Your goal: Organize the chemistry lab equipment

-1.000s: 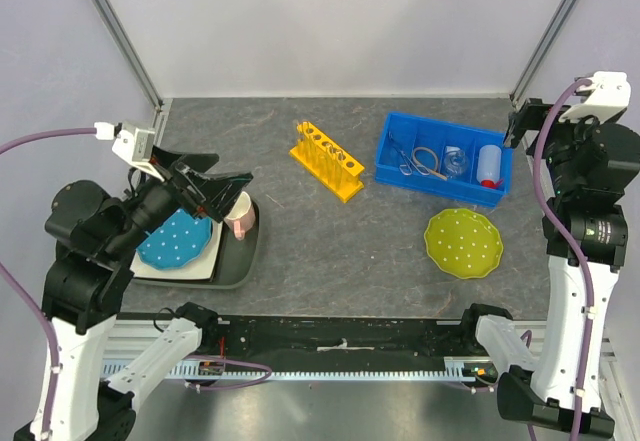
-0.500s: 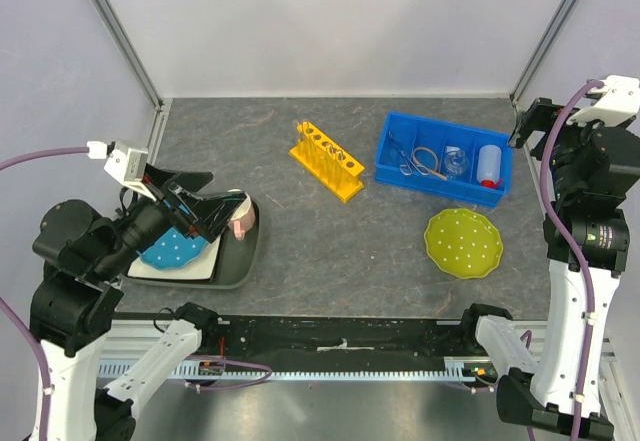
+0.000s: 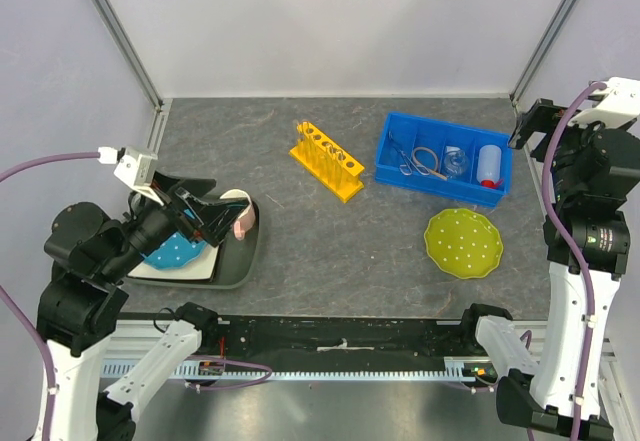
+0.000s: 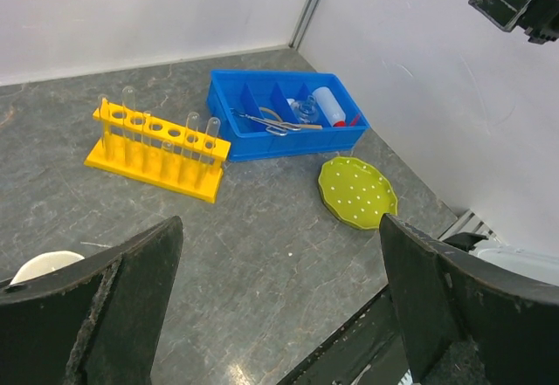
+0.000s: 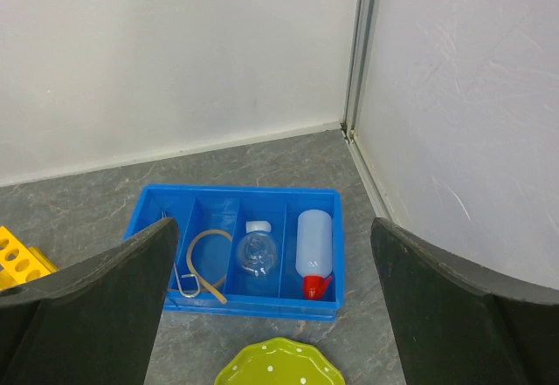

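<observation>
Left gripper (image 4: 279, 222) over the grey tray (image 3: 245, 256) and right gripper (image 5: 272, 228) raised at right: both empty, fingers spread wide. Mid-table, the yellow rack (image 4: 153, 127) bears thin clear rods (image 4: 212, 128). To the right of it, the blue bin (image 5: 236, 195) holds tongs (image 5: 181, 271), tan loop (image 5: 212, 233), flask (image 5: 257, 254) and squeeze bottle (image 5: 313, 241).

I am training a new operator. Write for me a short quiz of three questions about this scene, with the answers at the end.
1. True or false: seen from the top camera, the squeeze bottle lies in the rightmost compartment of the blue bin.
2. Where is the green plate? A) inside the bin B) on the table, in front of the bin C) on the dark tray
3. Fill in: the left tool holds nothing and its fingers stand ___.
Key: 1 true; 2 B; 3 open.
</observation>
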### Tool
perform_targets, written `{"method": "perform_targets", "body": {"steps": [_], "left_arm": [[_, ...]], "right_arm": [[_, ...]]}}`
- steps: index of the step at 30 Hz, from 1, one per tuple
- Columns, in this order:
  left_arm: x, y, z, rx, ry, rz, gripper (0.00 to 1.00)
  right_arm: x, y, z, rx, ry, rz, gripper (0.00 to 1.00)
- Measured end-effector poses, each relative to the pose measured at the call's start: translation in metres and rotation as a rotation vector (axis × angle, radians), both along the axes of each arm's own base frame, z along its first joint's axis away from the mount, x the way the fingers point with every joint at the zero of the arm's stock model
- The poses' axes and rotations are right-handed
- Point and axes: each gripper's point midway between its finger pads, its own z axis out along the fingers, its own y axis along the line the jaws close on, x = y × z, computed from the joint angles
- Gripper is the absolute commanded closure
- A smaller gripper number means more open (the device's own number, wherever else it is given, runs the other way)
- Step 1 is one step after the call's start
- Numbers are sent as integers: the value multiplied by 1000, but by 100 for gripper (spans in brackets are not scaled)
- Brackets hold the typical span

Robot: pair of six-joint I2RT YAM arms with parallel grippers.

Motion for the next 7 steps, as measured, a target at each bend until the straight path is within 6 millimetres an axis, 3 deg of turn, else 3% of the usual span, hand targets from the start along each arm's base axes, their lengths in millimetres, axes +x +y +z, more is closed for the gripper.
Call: {"method": "perform_targets", "body": {"steps": [7], "left_arm": [[-3,1,-9,5,5,0,0]], "right_arm": [[-2,-1,1,-2,-3,-8,2]]}}
